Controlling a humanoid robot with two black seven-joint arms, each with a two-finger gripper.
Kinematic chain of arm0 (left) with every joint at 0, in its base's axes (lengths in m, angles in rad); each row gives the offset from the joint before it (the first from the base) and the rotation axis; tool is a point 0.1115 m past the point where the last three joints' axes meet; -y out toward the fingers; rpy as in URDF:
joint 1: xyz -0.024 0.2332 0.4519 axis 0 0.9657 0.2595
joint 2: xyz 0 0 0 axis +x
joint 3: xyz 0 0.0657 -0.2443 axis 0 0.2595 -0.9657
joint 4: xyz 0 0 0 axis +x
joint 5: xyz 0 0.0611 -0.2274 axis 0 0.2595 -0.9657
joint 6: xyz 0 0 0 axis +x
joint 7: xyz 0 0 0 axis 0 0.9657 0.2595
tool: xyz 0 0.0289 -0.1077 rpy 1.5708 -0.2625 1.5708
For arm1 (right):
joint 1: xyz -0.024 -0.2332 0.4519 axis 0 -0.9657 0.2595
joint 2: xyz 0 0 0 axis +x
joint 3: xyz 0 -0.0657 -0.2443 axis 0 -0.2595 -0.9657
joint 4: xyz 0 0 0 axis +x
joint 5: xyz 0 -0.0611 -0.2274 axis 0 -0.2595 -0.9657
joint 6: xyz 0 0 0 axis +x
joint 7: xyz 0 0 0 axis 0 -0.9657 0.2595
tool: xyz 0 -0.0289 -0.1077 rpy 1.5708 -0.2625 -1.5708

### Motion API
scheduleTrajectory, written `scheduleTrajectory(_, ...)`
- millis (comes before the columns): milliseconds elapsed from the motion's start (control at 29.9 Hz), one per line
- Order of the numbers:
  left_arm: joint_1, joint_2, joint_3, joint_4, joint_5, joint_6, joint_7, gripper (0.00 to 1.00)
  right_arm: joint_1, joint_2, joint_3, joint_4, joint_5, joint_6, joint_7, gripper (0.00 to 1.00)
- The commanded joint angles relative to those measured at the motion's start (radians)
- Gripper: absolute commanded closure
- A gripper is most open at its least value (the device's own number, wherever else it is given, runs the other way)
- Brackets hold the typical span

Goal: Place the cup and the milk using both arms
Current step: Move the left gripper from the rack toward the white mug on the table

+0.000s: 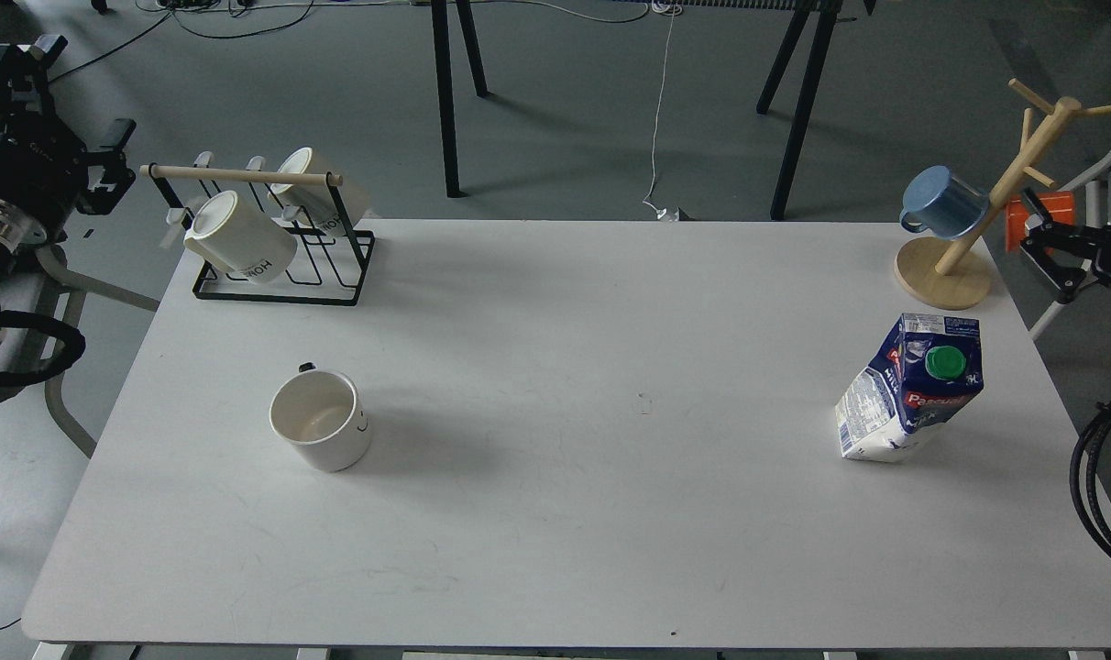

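Lower left of the frame: the cup [321, 420], upright on the white table [555, 513], mouth open to the camera, small black handle poking out at its upper rim, tiny smile mark on the side facing right. Right of centre: the milk [911, 389], standing but leaning, green screw cap toward the viewer, sides visibly dented. Well apart from each other, with bare tabletop between. Upper left edge: the left gripper [106, 170], dark and bunched against the arm, off the table and nowhere near the cup; fingers not separable, so spread or pressed together cannot be told. Right edge, beside the wooden mug tree [954, 266] with its blue mug [942, 202]: the right gripper [1050, 252], also dark, possibly parted at the tips but too murky to say; holding nothing that shows. Neither object taken yet, by the look of it. Cup likely stiff, glazed and slick, breakable if knocked; best pinched across the rim wall or squarely over the body, clear of the handle. Carton probably light to middling, walls soft and already crumpled; a hard squeeze would buckle it further and the lean makes tipping a risk. Better taken across the mid-body on the flatter faces, below the cap. Cream mugs on the black wire rack [280, 266], upper left, no part of this.
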State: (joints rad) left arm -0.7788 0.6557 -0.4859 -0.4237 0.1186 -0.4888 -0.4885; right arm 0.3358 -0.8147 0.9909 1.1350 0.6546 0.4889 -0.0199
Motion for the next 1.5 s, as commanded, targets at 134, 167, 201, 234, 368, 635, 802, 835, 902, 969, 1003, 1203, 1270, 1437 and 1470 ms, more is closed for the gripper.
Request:
scheduleTrajectory(134, 0.000, 0.015, -0.005, 0.005, -0.013, 0.000, 0.000, 0.00, -0.001, 0.003, 0.000, -0.003, -0.001, 0.000, 0.002, 0.01)
scheduleTrajectory(167, -0.003, 0.015, -0.007, 0.006, -0.023, 0.000, 0.000, 0.00, -0.001, 0.003, 0.000, -0.003, -0.001, 0.000, 0.002, 0.01)
scheduleTrajectory(201, -0.005, 0.015, -0.007, 0.010, -0.036, 0.000, 0.000, 0.00, -0.001, 0.003, 0.000, -0.003, -0.001, 0.000, 0.002, 0.01)
scheduleTrajectory(234, -0.005, 0.016, -0.011, 0.011, -0.056, 0.000, 0.000, 0.00, -0.001, 0.003, 0.000, -0.003, -0.001, 0.000, 0.002, 0.02)
scheduleTrajectory(368, 0.004, 0.032, -0.019, 0.031, -0.093, 0.000, 0.000, 0.00, 0.000, 0.002, 0.003, 0.003, 0.000, 0.000, 0.002, 0.01)
scheduleTrajectory(635, -0.106, 0.056, 0.004, 0.034, 0.239, 0.000, 0.000, 0.00, -0.001, 0.002, 0.012, 0.000, 0.000, 0.000, 0.003, 0.01)
scheduleTrajectory(802, -0.192, 0.105, 0.001, -0.012, 0.605, 0.000, 0.000, 0.00, -0.003, 0.002, 0.008, 0.002, 0.000, 0.000, 0.003, 0.01)
scheduleTrajectory(835, -0.200, 0.108, 0.003, -0.035, 0.659, 0.000, 0.000, 0.00, -0.003, 0.002, 0.008, 0.002, 0.000, 0.000, 0.002, 0.01)
scheduleTrajectory(902, -0.200, 0.117, 0.004, -0.108, 0.810, 0.000, 0.000, 0.00, -0.003, 0.002, 0.009, 0.002, 0.000, 0.000, 0.002, 0.01)
scheduleTrajectory(969, -0.192, 0.154, 0.006, -0.218, 1.011, 0.000, 0.000, 0.00, -0.003, 0.000, 0.011, 0.002, 0.000, 0.000, 0.002, 0.01)
scheduleTrajectory(1003, -0.191, 0.166, 0.007, -0.274, 1.095, 0.000, 0.000, 0.00, -0.003, 0.000, 0.012, 0.002, 0.000, 0.000, 0.002, 0.01)
scheduleTrajectory(1203, -0.099, 0.234, 0.033, -0.516, 1.311, 0.000, 0.000, 0.00, -0.020, -0.004, 0.012, -0.003, -0.001, 0.000, 0.003, 0.01)
scheduleTrajectory(1270, -0.074, 0.239, 0.044, -0.552, 1.389, 0.000, 0.000, 0.00, -0.024, -0.004, 0.012, -0.003, -0.001, 0.000, 0.003, 0.01)
scheduleTrajectory(1437, -0.019, 0.251, 0.128, -0.576, 1.621, 0.044, 0.000, 0.00, -0.037, -0.004, 0.011, -0.003, -0.001, 0.000, 0.003, 0.01)
scheduleTrajectory(1470, -0.016, 0.249, 0.145, -0.575, 1.636, 0.065, 0.000, 0.00, -0.037, -0.004, 0.011, -0.003, -0.001, 0.000, 0.003, 0.01)
